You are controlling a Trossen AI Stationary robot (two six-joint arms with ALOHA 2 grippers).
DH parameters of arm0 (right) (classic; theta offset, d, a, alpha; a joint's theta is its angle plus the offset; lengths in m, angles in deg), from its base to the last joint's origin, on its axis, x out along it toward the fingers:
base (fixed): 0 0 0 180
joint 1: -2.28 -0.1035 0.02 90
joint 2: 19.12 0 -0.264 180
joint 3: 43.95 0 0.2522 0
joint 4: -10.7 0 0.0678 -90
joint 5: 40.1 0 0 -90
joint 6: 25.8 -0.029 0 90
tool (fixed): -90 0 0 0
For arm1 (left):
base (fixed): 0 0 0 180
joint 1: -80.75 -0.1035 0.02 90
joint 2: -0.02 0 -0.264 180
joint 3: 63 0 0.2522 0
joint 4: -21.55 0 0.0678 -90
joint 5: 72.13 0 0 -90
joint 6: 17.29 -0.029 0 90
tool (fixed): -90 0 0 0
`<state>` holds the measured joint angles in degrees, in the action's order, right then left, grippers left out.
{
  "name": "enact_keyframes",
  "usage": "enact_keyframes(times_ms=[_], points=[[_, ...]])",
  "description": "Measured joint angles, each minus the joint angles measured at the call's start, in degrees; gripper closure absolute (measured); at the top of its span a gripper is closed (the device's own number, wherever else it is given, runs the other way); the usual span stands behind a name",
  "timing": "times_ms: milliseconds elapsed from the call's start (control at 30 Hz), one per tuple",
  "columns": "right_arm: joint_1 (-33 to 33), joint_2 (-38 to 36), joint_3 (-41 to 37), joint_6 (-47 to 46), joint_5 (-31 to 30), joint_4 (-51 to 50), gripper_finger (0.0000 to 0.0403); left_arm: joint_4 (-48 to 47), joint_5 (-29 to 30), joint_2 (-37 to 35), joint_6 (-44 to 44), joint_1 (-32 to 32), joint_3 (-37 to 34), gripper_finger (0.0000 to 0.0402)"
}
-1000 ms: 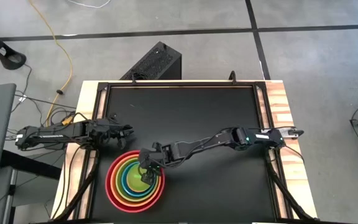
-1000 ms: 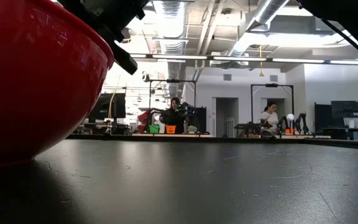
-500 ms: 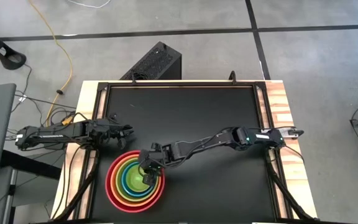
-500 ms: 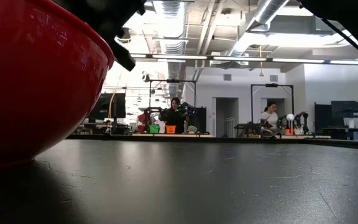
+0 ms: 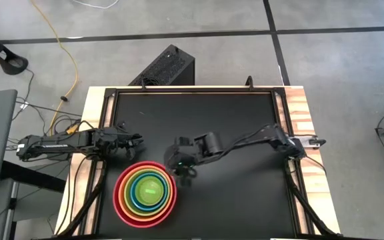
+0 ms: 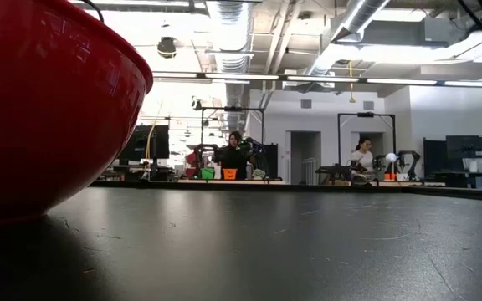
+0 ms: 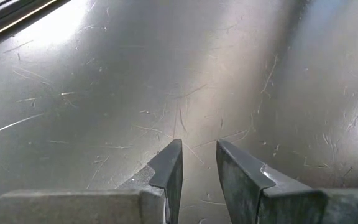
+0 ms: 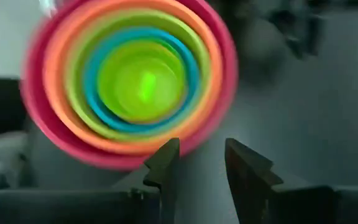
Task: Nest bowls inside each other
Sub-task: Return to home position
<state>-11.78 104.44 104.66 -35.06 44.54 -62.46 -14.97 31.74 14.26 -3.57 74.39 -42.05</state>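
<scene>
Several bowls sit nested in one stack [image 5: 145, 193] near the table's front left. The big red-pink bowl [image 6: 48, 109] rests on its base on the black top. Orange, lime green and blue rings lie inside it, and a bright green bowl [image 8: 143, 84] is at the centre. My right gripper [image 5: 184, 172] hangs open above the table, just off the stack's far right rim; nothing is between its fingers [image 8: 201, 158]. My left gripper [image 5: 136, 140] waits near the table's left edge, beyond the stack, with its fingers a little apart [image 7: 197, 155] over bare table.
The black table top [image 5: 232, 127] stretches bare to the right of and beyond the stack, framed by wooden side rails [image 5: 305, 133]. A black box [image 5: 165, 67] stands on the floor past the far edge. People [image 6: 234, 155] work far back in the room.
My right gripper has come up out of the stack and drawn back toward the table's right and far side, rolling a little. The bright green bowl it was over stays in the centre of the stack. In the low view the gripper has left the picture upward.
</scene>
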Motion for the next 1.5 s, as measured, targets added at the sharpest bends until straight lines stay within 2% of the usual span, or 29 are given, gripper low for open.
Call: enact_keyframes(times_ms=[200, 300, 367, 467, 700, 833, 933, 1033, 1133, 1500], points=[[0.2, -6.6, -2.4, 1.6, -10.6, -17.2, 0.0279, 0.0, 0.0, 0.0, 0.0, 0.0, 0.0, 0.0315], [0.3, -12.7, -9.4, 0.8, -13.4, -20.1, 0.0288, 0.0, 0.0, 0.0, 0.0, 0.0, 0.0, 0.0315], [0.6, -18.7, -17.8, 0.0, -14.5, -17.8, 0.0293, 0.0, 0.0, 0.0, 0.0, 0.0, 0.0, 0.0315], [1.5, -31.1, -35.7, -0.7, -14.4, -7.3, 0.0301, 0.0, 0.0, 0.0, 0.0, 0.0, 0.0, 0.0315], [4.2, -61.1, -79.8, -0.8, -7.0, 32.1, 0.0306, 0.0, 0.0, 0.0, 0.0, 0.0, 0.0, 0.0315], [5.4, -73.6, -98.4, -0.8, -5.1, 49.8, 0.0306, 0.0, 0.0, 0.0, 0.0, 0.0, 0.0, 0.0315], [5.7, -80.4, -108.9, -0.9, -5.0, 59.9, 0.0306, 0.0, 0.0, 0.0, 0.0, 0.0, 0.0, 0.0315], [5.6, -85.5, -116.1, -0.8, -5.0, 66.5, 0.0306, 0.0, 0.0, 0.0, 0.0, 0.0, 0.0, 0.0315], [5.7, -90.1, -120.7, -0.8, -5.0, 68.9, 0.0306, 0.0, 0.0, 0.0, 0.0, 0.0, 0.0, 0.0315], [5.7, -102.3, -129.4, -0.8, -5.0, 69.5, 0.0306, 0.0, 0.0, 0.0, 0.0, 0.0, 0.0, 0.0315]])
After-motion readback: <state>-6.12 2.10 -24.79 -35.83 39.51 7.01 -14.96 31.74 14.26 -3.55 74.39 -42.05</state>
